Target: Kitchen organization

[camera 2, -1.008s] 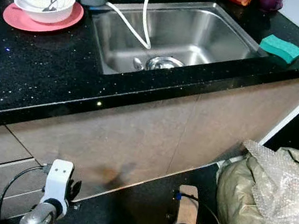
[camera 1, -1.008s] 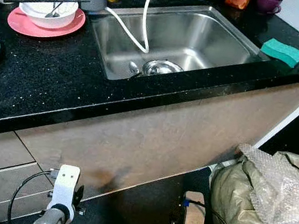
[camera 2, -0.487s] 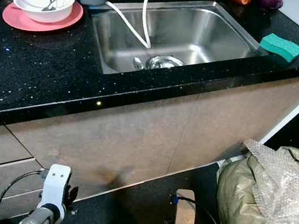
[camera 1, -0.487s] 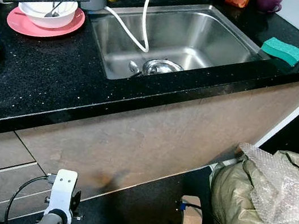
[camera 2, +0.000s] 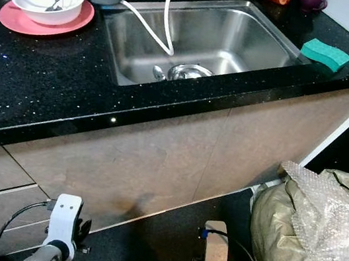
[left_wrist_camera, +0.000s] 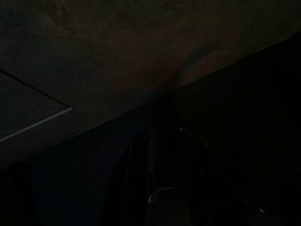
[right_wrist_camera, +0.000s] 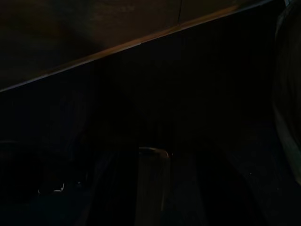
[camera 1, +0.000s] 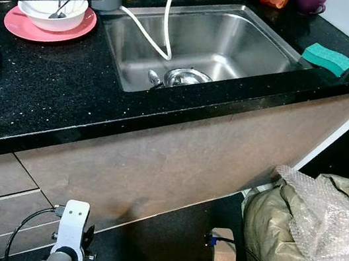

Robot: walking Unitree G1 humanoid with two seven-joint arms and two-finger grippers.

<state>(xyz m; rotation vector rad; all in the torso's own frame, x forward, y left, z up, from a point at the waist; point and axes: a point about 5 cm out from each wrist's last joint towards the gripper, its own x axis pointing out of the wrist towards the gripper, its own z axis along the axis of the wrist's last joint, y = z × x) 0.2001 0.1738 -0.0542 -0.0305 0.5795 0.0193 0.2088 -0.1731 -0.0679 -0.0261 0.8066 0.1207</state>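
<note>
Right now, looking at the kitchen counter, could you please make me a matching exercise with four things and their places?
Things:
1. white bowl
2. green sponge
3. white hose
4. bubble wrap

Places:
A. on the bag on the floor, to the robot's right
B. on the pink plate, left of the sink
C. hanging down into the sink
D. on the black counter, right of the sink

Pairs: 1-B, 2-D, 3-C, 4-A
</note>
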